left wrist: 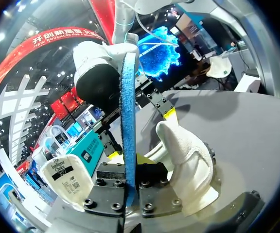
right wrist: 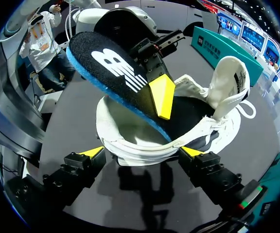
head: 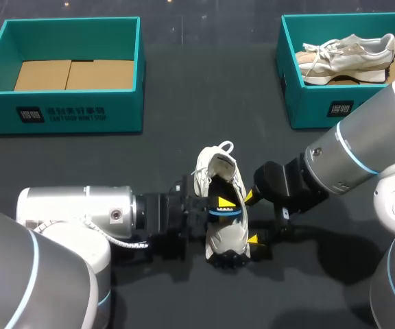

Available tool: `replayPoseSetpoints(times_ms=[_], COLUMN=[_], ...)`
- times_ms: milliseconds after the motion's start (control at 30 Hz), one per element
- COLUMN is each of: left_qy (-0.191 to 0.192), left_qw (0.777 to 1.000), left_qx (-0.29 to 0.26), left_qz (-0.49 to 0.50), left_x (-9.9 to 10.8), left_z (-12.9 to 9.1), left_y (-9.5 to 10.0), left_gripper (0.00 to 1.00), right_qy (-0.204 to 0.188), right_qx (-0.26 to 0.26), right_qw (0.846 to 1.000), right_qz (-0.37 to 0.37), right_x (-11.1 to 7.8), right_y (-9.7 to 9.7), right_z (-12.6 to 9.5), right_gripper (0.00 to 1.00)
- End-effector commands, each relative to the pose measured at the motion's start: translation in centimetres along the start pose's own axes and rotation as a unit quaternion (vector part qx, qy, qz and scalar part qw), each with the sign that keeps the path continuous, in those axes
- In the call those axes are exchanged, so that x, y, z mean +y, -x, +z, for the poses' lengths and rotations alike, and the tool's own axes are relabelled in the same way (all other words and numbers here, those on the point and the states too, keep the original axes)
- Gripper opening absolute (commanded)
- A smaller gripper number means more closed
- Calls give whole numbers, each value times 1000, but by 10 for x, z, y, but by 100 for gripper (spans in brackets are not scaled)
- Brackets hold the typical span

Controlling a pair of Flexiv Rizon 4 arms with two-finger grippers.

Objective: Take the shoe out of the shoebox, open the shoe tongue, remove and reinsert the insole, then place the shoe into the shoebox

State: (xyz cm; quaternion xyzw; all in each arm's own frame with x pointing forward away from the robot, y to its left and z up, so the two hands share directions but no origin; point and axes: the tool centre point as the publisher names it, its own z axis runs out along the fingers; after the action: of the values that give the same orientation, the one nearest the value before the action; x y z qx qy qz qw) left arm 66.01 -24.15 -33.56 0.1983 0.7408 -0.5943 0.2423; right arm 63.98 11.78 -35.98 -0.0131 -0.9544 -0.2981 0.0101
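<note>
From here I see the shoe (head: 223,236) out on the dark table (head: 184,103), near its middle and well apart from both teal boxes. It sits right at my right gripper (right wrist: 142,151): in the right wrist view the heel lies between the two yellow tips, the opening faces the camera, and the tongue stands up at the far end. The right fingers are spread wide, one tip pressed against each side of the heel, so I read this gripper as clamped on the shoe.

The insole (right wrist: 115,73) is partly in the shoe. Its front end is down inside and its heel end is tilted up and out past the collar, showing a black top and a blue underside. My left gripper (head: 223,204) comes in from the opposite side and has its fingers closed narrowly on the insole's raised part. In the left wrist view the blue edge runs straight up from between my own fingers, with the white heel collar just beside it.

The empty shoebox (head: 74,113) stands at the far left. The other shoebox (head: 314,110), at the far right, has a second shoe (head: 348,58) lying in it.
</note>
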Motion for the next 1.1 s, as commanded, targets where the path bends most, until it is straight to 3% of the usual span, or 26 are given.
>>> replayPoseSetpoints(times_ms=[33, 200, 267, 333, 467, 800, 833, 900, 1100], left_qy=[6, 2, -3, -4, -8, -20, -21, -22, -28], left_qw=[1000, 1000, 1000, 1000, 1000, 1000, 1000, 1000, 999], left_qx=[5, 9, 11, 11, 13, 18, 18, 18, 20], left_qz=[-5, -16, -19, -18, -14, -5, -5, -2, 2], left_x=[2, -6, -11, -15, -22, -37, -38, -38, -32], left_z=[7, 0, -3, -5, -8, -15, -15, -15, -8], left_y=[1, 0, 1, 1, 1, -1, -1, -1, -2], left_gripper=[0, 0, 19, 30, 38, 31, 26, 0, 0], right_qy=[0, 0, 0, 0, 0, 0, 0, 0, 0], right_qx=[-2, -2, -2, -2, -2, -2, -2, -2, -2], right_qw=[1000, 1000, 1000, 1000, 1000, 1000, 1000, 1000, 1000], right_qz=[0, 0, 0, 0, 0, 0, 0, 0, 0], right_x=[0, 0, 0, 0, 0, 0, 0, 0, 0], right_y=[-2, -2, -2, -2, -2, -2, -2, -2, -2], right_z=[2, 2, 2, 2, 2, 2, 2, 2, 2], right_gripper=[100, 100, 100, 100, 100, 100, 100, 100, 100])
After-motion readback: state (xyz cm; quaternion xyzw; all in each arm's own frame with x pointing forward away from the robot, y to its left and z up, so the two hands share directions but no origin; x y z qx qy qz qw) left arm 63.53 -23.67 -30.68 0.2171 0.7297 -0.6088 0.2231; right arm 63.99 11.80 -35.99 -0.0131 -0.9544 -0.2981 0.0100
